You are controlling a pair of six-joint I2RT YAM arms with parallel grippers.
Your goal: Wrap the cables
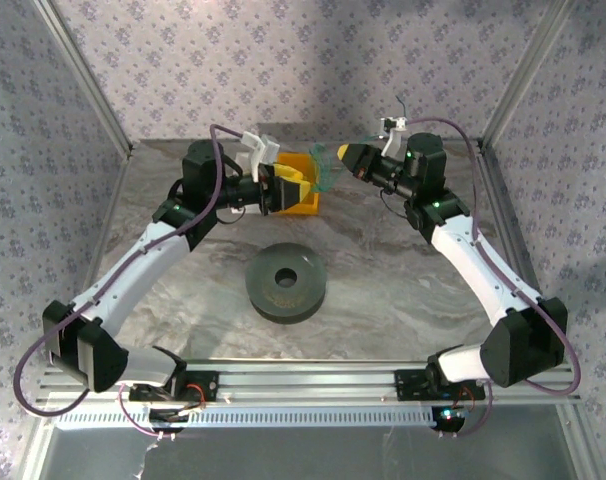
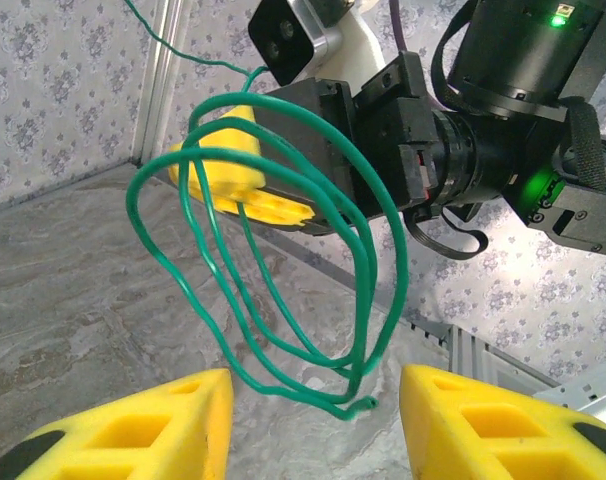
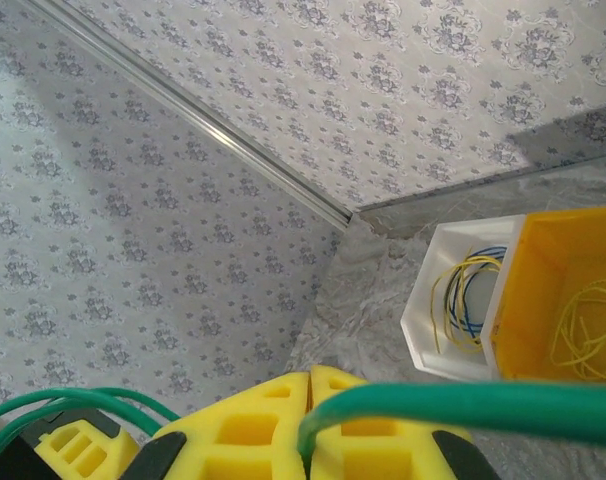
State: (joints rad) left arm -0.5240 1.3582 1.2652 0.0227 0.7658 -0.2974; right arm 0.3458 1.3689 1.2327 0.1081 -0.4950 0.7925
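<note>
Your right gripper (image 3: pixel 310 400) is clenched on the green cable (image 3: pixel 483 408). It holds the cable in the air over the far middle of the table (image 1: pixel 383 290), at about 1 o'clock from the spool (image 1: pixel 286 282).

In the left wrist view the cable hangs from those fingers in several loose oval loops. A thin tail runs up toward 11 o'clock, and the other end curls at the bottom, near 6 o'clock.

Your left gripper (image 2: pixel 318 430) is released. Its two yellow fingers stand apart below the loops, one at 7 o'clock and one at 5 o'clock of that view. The cable's lower end dangles by the gap between them and, as far as you can see, touches neither finger. The two grippers face each other closely.

In the right wrist view two bins sit side by side near the back wall. A white bin (image 3: pixel 423 330) at 3 o'clock has yellow and blue wires coiled inside. A yellow bin (image 3: pixel 533 270) just to its right has a yellow cable (image 3: pixel 586 325) looped on its floor.

The spool lies flat at the table's centre, well apart from both grippers.
</note>
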